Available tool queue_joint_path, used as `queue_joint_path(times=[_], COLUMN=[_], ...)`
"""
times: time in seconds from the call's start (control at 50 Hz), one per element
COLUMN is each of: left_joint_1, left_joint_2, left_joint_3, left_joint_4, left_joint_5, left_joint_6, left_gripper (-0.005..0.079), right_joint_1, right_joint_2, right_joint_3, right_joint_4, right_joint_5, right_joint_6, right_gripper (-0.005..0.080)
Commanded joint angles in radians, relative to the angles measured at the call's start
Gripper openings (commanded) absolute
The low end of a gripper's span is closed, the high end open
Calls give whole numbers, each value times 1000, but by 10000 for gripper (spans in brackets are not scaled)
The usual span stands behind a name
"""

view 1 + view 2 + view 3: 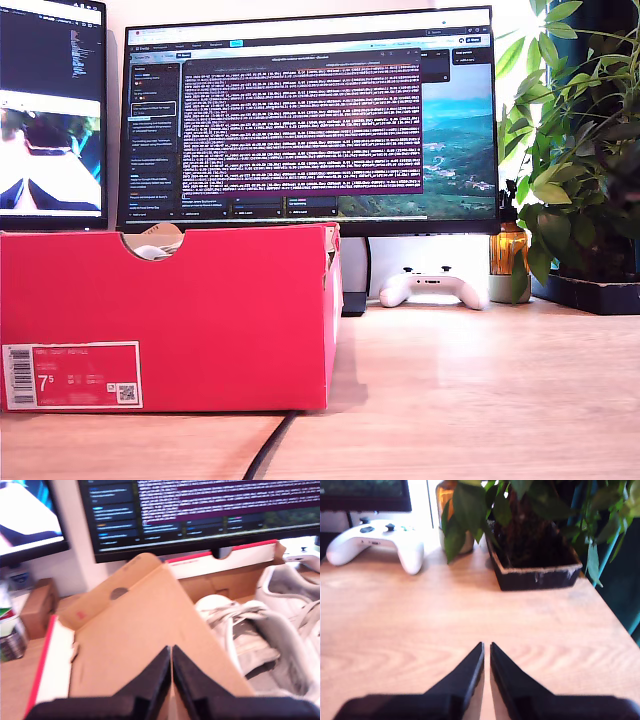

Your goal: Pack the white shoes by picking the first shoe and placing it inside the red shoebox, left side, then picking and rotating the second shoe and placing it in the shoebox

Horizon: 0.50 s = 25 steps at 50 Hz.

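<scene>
While both white shoes (260,630) are sitting in the red shoebox (150,630), my first gripper (171,680) (pinched shut, empty) is risking snagging its flap.

Two white shoes (260,630), one red shoebox (200,300), two monitors (310,110)

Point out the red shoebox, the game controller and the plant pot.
red shoebox (200,320): exterior view, front wall.
game controller (433,288): exterior view, middle of its body.
plant pot (535,575): second wrist view, front wall.

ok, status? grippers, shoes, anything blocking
My first gripper shut, over the box flap. My second gripper shut, empty, over bare desk. Both shoes in the box. Nothing blocking.
</scene>
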<state>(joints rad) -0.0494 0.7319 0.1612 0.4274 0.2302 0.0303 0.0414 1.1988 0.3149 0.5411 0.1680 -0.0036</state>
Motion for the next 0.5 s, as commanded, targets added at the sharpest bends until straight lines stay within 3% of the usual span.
queue_joint_path(times=[0.0,0.48], left_joint_1=[2,2], left_joint_2=[-15,-117], left_joint_3=[-40,-140], left_joint_4=[11,15], left_joint_5=[-3,-3], left_joint_6=[-5,-31], left_gripper=[-21,-21], right_joint_1=[4,5], right_joint_2=[-7,-48], right_joint_3=[-45,-220], right_joint_4=[25,166], right_joint_5=[8,23], right_joint_6=[3,-22], right_gripper=[-2,-2])
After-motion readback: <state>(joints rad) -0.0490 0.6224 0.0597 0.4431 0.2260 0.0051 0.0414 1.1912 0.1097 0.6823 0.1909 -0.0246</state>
